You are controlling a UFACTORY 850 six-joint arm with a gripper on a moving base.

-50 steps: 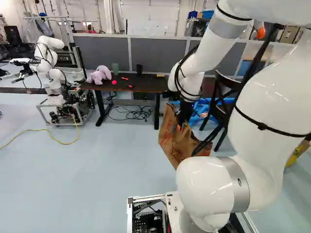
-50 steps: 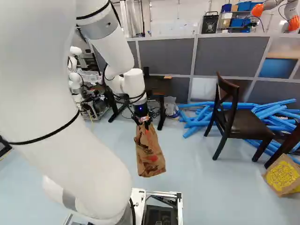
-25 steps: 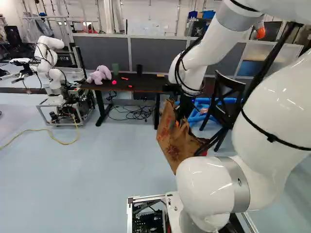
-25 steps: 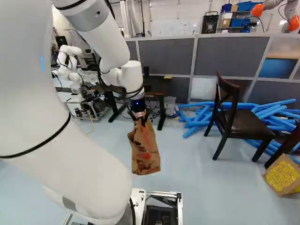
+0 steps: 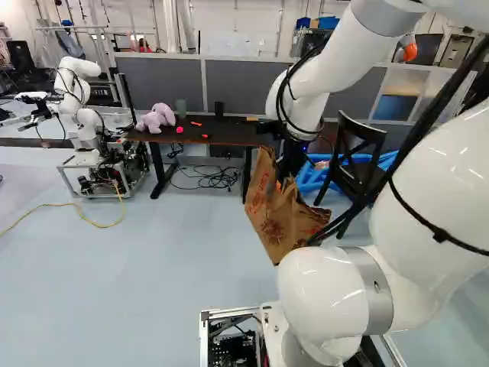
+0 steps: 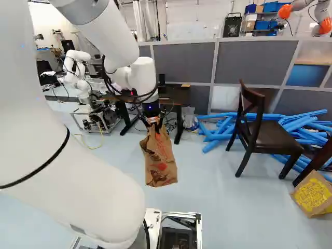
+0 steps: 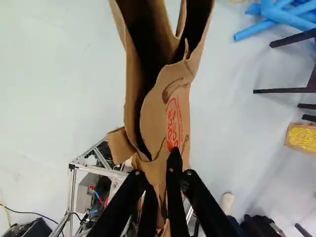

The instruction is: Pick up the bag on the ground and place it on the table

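In the right base view my gripper (image 6: 154, 124) points down and is shut on the top edge of the brown paper bag (image 6: 160, 161), which hangs off the floor. The bag (image 5: 273, 222) hangs tilted in the left base view, just this side of the dark table (image 5: 221, 133), its lower part partly behind my arm. Seen from the wrist, the fingers of my gripper (image 7: 172, 152) are together with the bag's paper (image 7: 163, 106) pinched at their tips; the bag's open mouth spreads ahead of them.
On the table lie a pink plush toy (image 5: 157, 117) and small red items, beside dark cups. A dark chair (image 6: 257, 129) stands right of the bag, with blue tubes (image 6: 223, 127) behind it. Another robot (image 5: 80, 107) stands at the far left. A yellow-printed box (image 6: 314, 194) sits at the right.
The arm has lifted a little and swung slightly left, and the bag has risen and shifted left with the gripper. The base has not moved.
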